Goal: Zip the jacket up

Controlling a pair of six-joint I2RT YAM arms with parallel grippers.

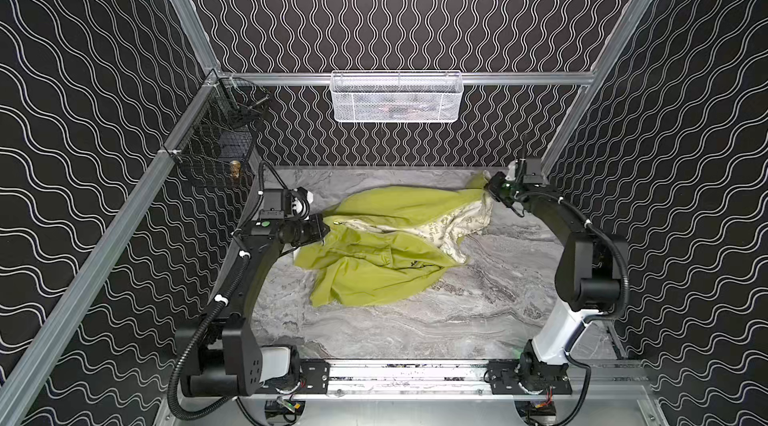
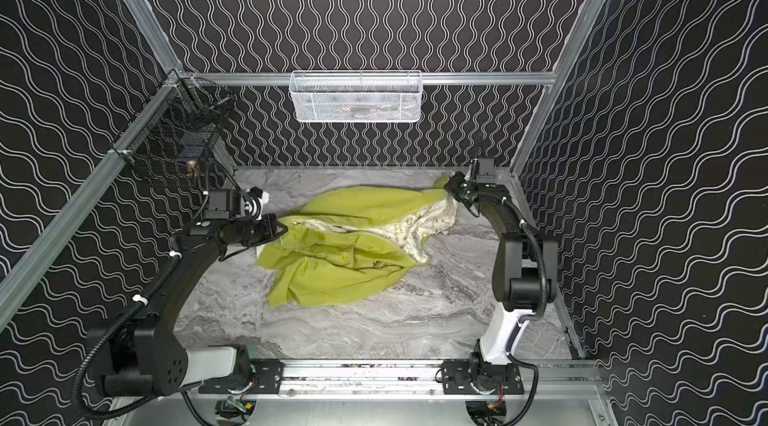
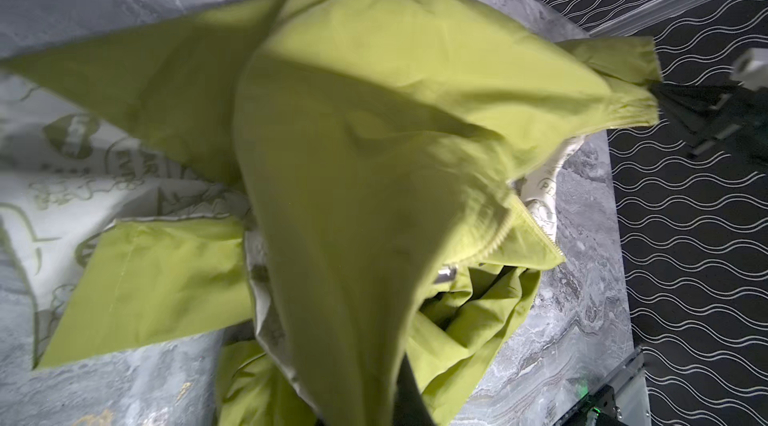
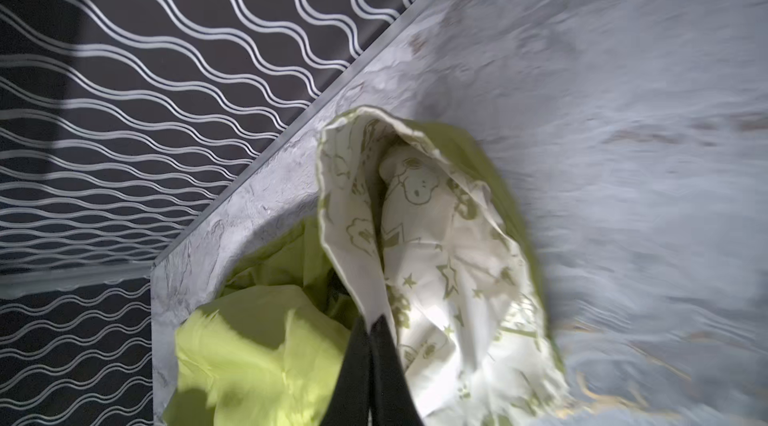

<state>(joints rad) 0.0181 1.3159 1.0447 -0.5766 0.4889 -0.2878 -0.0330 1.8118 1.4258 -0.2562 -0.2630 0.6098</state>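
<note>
Left claw point(image 1: 325, 232), right claw point(image 1: 490, 190) pinching jacket point(image 1: 374, 274) edges, open table point(image 1: 415, 330) nearside

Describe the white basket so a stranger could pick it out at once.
Look at the back wall, where a metal rail runs across. The white basket hangs from the middle of that rail, up behind the jacket. Unlike the black basket on the left side rail, it is white, fine-meshed and long.

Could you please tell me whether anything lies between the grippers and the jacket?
Nothing visible does: the left gripper and the right gripper are both shut on the jacket itself, which lies crumpled on the table.
</note>
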